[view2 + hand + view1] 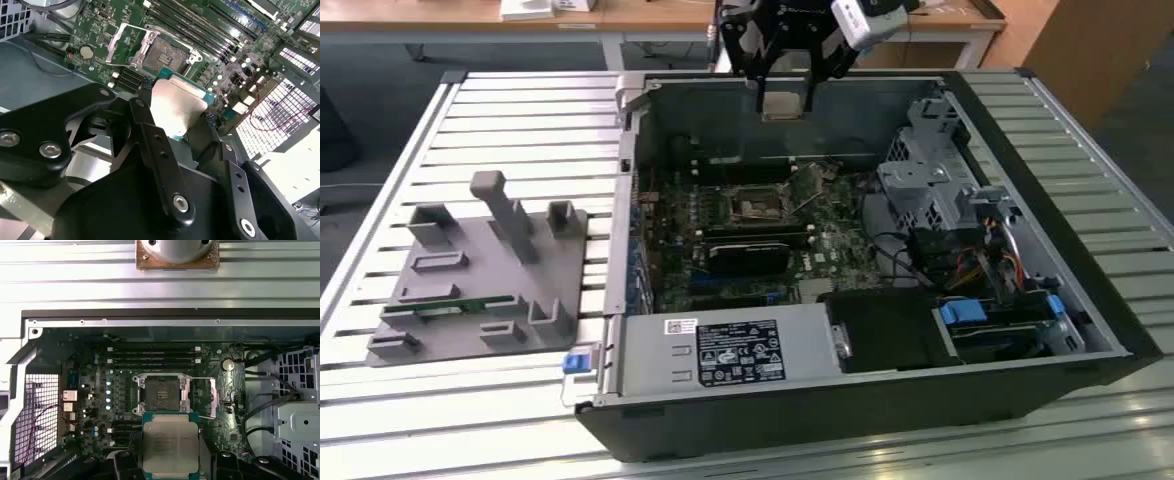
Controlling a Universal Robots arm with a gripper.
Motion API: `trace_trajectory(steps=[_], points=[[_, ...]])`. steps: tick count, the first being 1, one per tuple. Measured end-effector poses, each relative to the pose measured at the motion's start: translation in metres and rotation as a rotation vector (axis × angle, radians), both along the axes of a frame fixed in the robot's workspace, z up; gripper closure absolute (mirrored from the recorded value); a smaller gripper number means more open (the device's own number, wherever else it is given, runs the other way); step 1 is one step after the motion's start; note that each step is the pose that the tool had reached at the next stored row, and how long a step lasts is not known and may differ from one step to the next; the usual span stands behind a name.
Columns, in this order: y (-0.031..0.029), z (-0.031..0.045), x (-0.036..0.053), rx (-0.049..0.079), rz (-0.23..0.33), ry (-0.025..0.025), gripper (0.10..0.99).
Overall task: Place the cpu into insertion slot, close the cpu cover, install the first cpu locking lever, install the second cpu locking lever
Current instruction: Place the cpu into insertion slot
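My gripper (782, 100) hangs over the far wall of the open computer case (881, 400), shut on the cpu (781, 105). The cpu (170, 445) is a flat square chip with a pale metal face on a green edge, pinched on two opposite sides between the black fingers (145, 85). The insertion slot (161, 392) is a dark square socket with a silver rim on the green board, lying bare a short way beyond the chip. In the second wrist view the cpu cover (112, 50) stands swung up beside the insertion slot (167, 55).
A black graphics card (747, 255) and long memory slots (150, 355) lie near the socket. The power supply (720, 355) and the drive cage (934, 180) take up the case's near and right parts. A grey fixture plate (480, 290) rests on the slatted table at the exterior view's left.
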State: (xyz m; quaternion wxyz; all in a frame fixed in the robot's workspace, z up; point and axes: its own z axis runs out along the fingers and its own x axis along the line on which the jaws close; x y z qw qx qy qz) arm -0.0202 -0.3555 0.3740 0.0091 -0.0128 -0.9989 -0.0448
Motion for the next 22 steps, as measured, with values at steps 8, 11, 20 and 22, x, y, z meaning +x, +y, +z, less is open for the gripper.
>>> trace_trajectory(steps=[8, 11, 20, 22], points=[[0.0000, -0.0001, 0.0000, 0.000, -0.037, 0.0000, 0.549], [0.0000, -0.0002, 0.0000, 0.000, -0.074, 0.0000, 0.549], [0.0000, -0.0014, 0.0000, -0.002, -0.198, -0.0003, 0.549], [0.0000, -0.0023, 0.0000, -0.006, -0.222, -0.0005, 0.549]])
